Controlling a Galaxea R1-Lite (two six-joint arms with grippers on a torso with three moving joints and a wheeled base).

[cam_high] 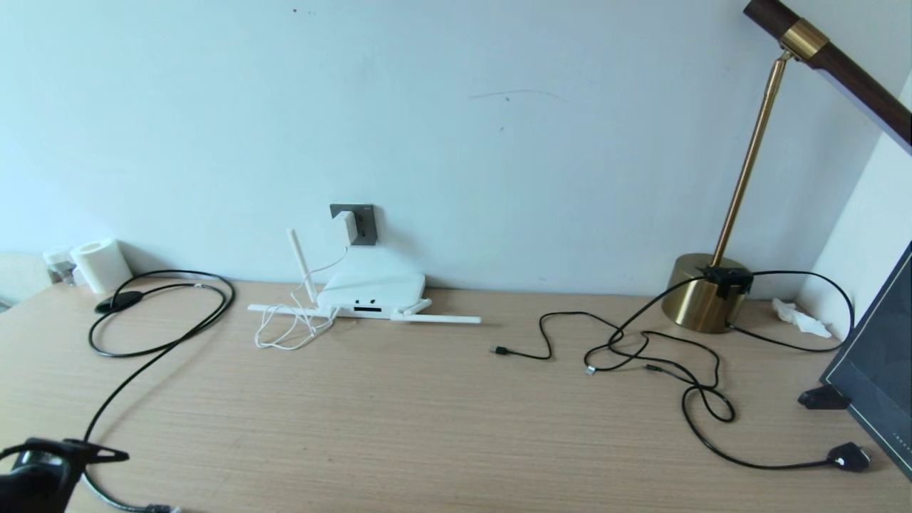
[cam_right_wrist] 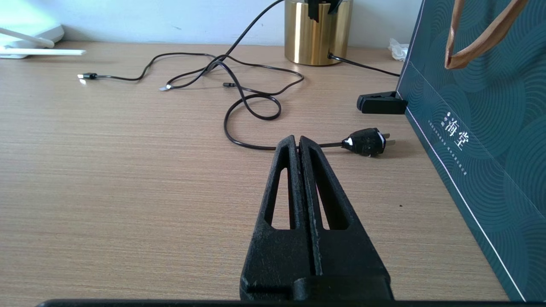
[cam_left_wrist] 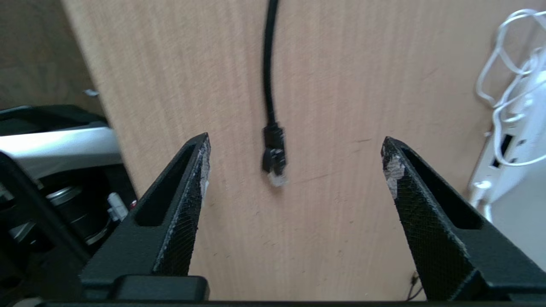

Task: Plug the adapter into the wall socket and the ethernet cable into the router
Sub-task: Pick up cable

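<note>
The white adapter (cam_high: 345, 226) sits against the dark-grey wall socket (cam_high: 365, 225), and its thin white cord (cam_high: 296, 331) is bunched beside the router (cam_high: 370, 291). The ethernet cable (cam_high: 153, 349) runs from its black disc (cam_high: 117, 301) to the table's front left. Its clear-tipped plug (cam_left_wrist: 274, 161) lies flat on the wood. My left gripper (cam_left_wrist: 294, 145) hovers open over that plug, which shows between the fingertips without touching them. My right gripper (cam_right_wrist: 297, 140) rests shut and empty low over the right side of the table, out of the head view.
Thin black USB cables (cam_high: 641, 349) sprawl in front of a brass lamp base (cam_high: 702, 293). A black two-pin plug (cam_right_wrist: 367, 142) lies just beyond my right fingertips. A dark teal bag (cam_right_wrist: 477, 128) and black clip (cam_right_wrist: 381, 103) stand at the right. A paper roll (cam_high: 101, 265) sits back left.
</note>
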